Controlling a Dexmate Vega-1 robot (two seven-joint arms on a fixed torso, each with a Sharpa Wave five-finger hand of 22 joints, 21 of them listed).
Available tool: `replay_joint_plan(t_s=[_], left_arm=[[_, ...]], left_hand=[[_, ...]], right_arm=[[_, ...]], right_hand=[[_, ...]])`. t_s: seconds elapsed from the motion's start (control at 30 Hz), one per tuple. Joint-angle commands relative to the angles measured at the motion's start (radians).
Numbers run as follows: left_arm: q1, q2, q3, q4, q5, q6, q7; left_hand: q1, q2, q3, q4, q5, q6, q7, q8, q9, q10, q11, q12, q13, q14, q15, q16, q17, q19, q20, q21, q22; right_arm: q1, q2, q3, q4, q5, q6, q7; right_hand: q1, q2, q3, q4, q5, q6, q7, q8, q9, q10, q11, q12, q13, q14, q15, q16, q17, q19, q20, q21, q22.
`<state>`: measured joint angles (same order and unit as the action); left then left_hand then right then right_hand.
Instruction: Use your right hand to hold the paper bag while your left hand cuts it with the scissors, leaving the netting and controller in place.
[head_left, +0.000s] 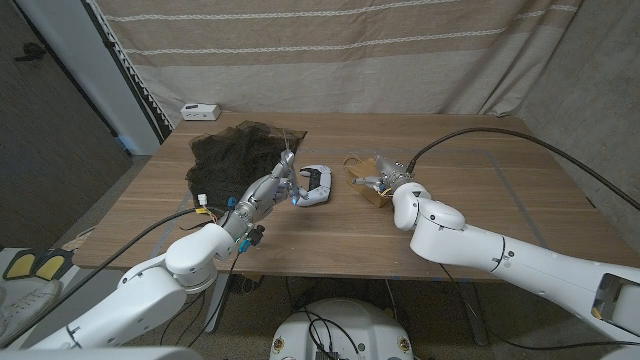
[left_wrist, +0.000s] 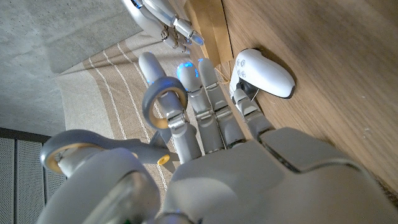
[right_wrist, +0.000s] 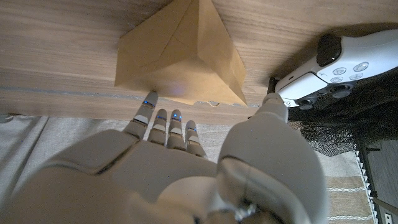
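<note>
This looks like a makeshift robot test room rather than a home. A long brown wooden tabletop (head_left: 470, 215) stands in front of a beige striped fabric curtain (head_left: 330, 55) hung as a backdrop. Thick black cables (head_left: 500, 135) trail across the wood, a small white box-shaped device (head_left: 200, 111) sits at the far edge, and yellow foot pedals (head_left: 35, 264) lie on the floor.

The controller (head_left: 316, 184) lies between the left hand (head_left: 281, 186) and the paper bag (head_left: 366, 179), blocking the straight way (netting (head_left: 238, 153) just behind it).
</note>
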<state>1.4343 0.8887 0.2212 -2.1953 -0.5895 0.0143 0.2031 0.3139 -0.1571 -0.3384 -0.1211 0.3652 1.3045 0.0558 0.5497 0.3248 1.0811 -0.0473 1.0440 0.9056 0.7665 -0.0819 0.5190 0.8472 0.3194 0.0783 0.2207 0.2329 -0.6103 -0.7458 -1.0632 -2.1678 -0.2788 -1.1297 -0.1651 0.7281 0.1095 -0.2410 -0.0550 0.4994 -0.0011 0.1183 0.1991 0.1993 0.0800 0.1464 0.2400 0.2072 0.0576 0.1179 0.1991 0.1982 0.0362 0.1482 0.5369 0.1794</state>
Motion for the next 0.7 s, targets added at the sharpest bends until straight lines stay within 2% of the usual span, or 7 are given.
replay_joint_plan(t_s=[0.03,0.27,0.43,0.47,0.53,0.6,0.7], left_arm=[[-0.005,-0.001,0.001,0.005,-0.006,0.000,-0.005],[-0.008,-0.003,0.003,0.006,-0.004,0.002,-0.002],[-0.012,-0.003,0.005,0.007,-0.007,0.003,-0.005],[-0.013,-0.003,0.005,0.007,-0.005,0.004,-0.004],[-0.015,-0.004,0.006,0.009,-0.009,0.005,-0.007],[-0.018,-0.003,0.007,0.010,-0.007,0.004,-0.008],[-0.021,-0.004,0.009,0.011,-0.008,0.004,-0.008]], left_hand=[[0.011,0.000,-0.002,0.003,-0.014,0.087,0.111,0.097,0.000,0.004,-0.013,0.008,0.009,0.000,-0.072,0.007,0.001,0.007,-0.007,0.004,-0.001],[0.012,0.000,-0.002,0.004,-0.012,0.086,0.112,0.099,-0.001,0.005,-0.012,0.015,0.014,-0.001,-0.071,0.010,0.002,0.007,-0.006,0.004,-0.001],[0.013,0.001,-0.002,0.004,-0.011,0.085,0.112,0.101,-0.003,0.009,-0.015,0.012,0.003,0.000,-0.070,0.013,0.002,0.008,-0.007,0.004,-0.001],[0.013,0.001,-0.002,0.005,-0.011,0.086,0.112,0.103,-0.001,0.006,-0.013,0.016,0.011,0.002,-0.072,0.013,-0.001,0.009,-0.008,0.004,-0.001],[0.013,0.001,-0.002,0.005,-0.011,0.085,0.110,0.104,0.000,0.005,-0.013,0.020,0.017,0.002,-0.072,0.013,-0.002,0.009,-0.008,0.005,-0.001],[0.013,0.001,-0.002,0.005,-0.010,0.086,0.111,0.104,-0.004,0.005,-0.012,0.019,0.013,0.001,-0.073,0.015,-0.001,0.009,-0.008,0.004,-0.001],[0.014,0.002,-0.002,0.006,-0.009,0.086,0.112,0.106,-0.003,0.004,-0.013,0.021,0.015,0.001,-0.070,0.015,-0.002,0.009,-0.008,0.005,-0.001]], right_arm=[[0.045,0.013,-0.058,0.032,-0.029,-0.024,0.041],[0.062,0.017,-0.083,0.048,-0.046,-0.033,0.051],[0.048,0.023,-0.072,0.058,-0.046,-0.019,0.035],[0.047,0.022,-0.071,0.059,-0.046,-0.016,0.036],[0.044,0.024,-0.068,0.063,-0.047,-0.014,0.033],[0.040,0.025,-0.062,0.067,-0.045,-0.008,0.033],[0.032,0.026,-0.055,0.072,-0.047,0.002,0.025]], right_hand=[[0.009,0.008,0.000,-0.007,0.005,-0.028,0.049,-0.005,0.005,-0.032,-0.013,-0.008,0.006,-0.023,-0.003,-0.005,0.003,-0.024,0.007,-0.016,0.004],[0.031,0.025,0.014,-0.016,0.009,-0.009,0.017,0.008,0.006,-0.045,-0.017,-0.009,0.009,-0.032,-0.009,-0.004,0.004,-0.026,0.005,-0.023,0.005],[0.097,0.055,0.054,-0.047,0.016,0.008,0.015,0.019,0.008,-0.042,-0.028,-0.002,0.014,-0.008,-0.026,0.009,0.005,0.003,-0.009,-0.020,0.007],[0.130,0.061,0.072,-0.063,0.017,0.017,0.016,0.023,0.008,-0.034,-0.033,0.004,0.016,0.008,-0.033,0.015,0.005,0.030,-0.018,-0.014,0.007],[0.149,0.063,0.083,-0.072,0.017,0.022,0.015,0.026,0.008,-0.032,-0.036,0.006,0.017,0.017,-0.037,0.018,0.005,0.041,-0.022,-0.012,0.008],[0.231,0.070,0.132,-0.100,0.016,0.030,0.012,0.028,0.009,-0.026,-0.041,0.014,0.021,0.068,-0.056,0.036,0.007,0.102,-0.041,0.003,0.010],[0.289,0.070,0.169,-0.107,0.009,0.043,0.007,0.032,0.009,-0.017,-0.050,0.021,0.023,0.123,-0.082,0.056,0.012,0.170,-0.075,0.025,0.012]])
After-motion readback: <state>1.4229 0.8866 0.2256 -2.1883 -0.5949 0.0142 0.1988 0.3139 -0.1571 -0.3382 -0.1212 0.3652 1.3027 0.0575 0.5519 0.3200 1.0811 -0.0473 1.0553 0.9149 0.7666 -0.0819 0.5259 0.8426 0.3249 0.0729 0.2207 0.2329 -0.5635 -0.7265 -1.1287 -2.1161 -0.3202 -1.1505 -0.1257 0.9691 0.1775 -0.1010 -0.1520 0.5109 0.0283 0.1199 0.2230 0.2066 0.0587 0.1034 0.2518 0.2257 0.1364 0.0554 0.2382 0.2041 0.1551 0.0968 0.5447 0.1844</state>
